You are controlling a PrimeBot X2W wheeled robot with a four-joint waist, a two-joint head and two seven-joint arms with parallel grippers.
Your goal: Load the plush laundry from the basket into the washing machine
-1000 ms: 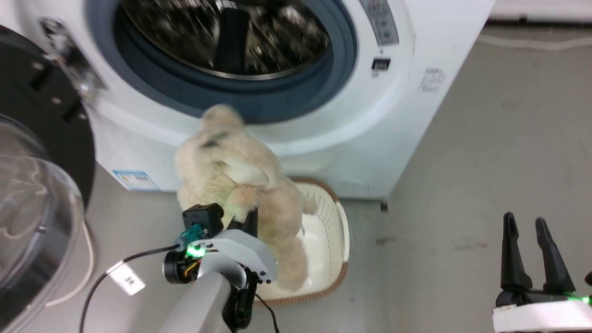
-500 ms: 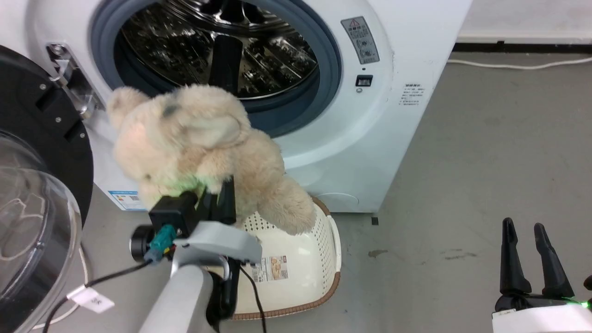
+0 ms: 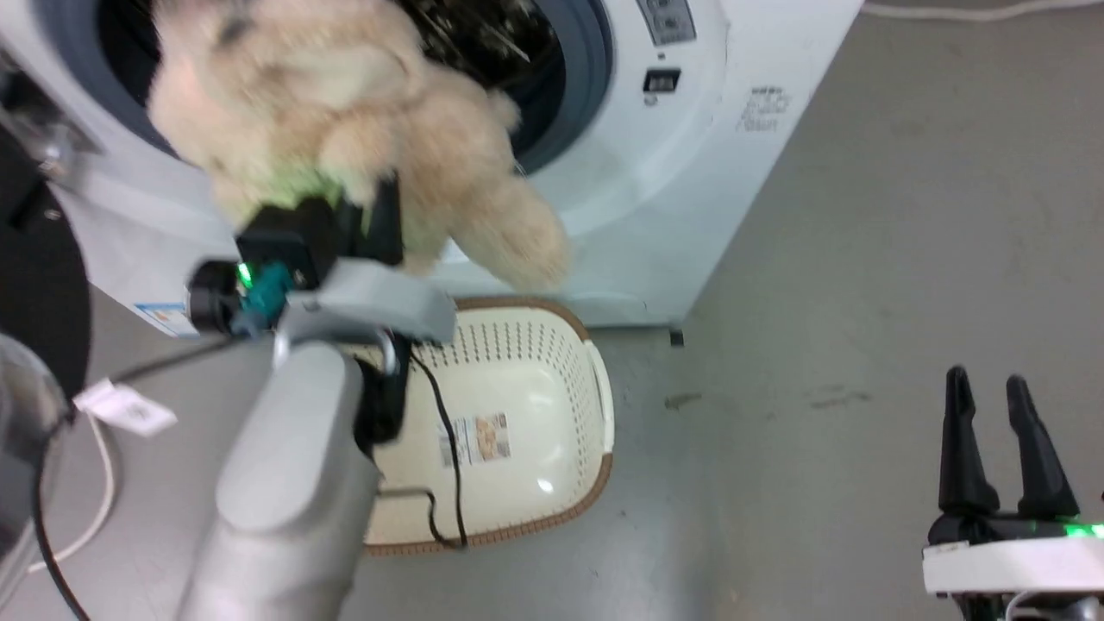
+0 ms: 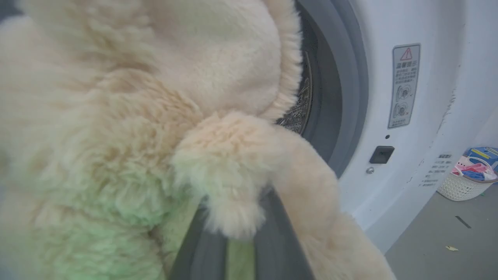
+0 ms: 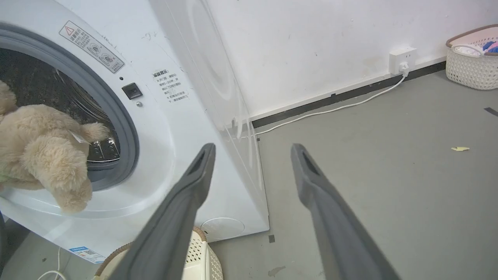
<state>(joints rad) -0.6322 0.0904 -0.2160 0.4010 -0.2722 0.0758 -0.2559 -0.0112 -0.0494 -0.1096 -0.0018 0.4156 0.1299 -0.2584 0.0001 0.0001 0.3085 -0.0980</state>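
The floor (image 3: 862,259) is looking grey and smooth. The washing machine (image 3: 690,129) is standing on it, big and white, with its round hole facing out. The basket (image 3: 595,405) is sitting on the floor just in front of the machine.

The right wrist view is showing the room best: a white wall (image 5: 311,46) is running behind the machine, and a white cord (image 5: 330,111) is trailing along the floor from a plug socket (image 5: 400,60). Far off, another basket (image 5: 472,62) is holding coloured clothes. The head view is looking down into the near basket, where a paper label (image 3: 480,438) is lying on its bottom and a black cable (image 3: 448,457) is hanging across it. The left wrist view is looking very close at the fur, with the grey ring (image 4: 350,77) of the hole beside it.

The plush laundry (image 3: 345,112) is hanging up in the air, above the basket and right at the mouth of the hole. One soft leg is dangling over the white front below the ring. I cannot tell how far in it is reaching.

The left gripper (image 3: 371,220) is squeezing the toy's fur between its two dark fingers, which are sitting close together. The right gripper (image 3: 986,379) is hanging over the bare floor, well apart from the machine, with its fingers spread and nothing between them.
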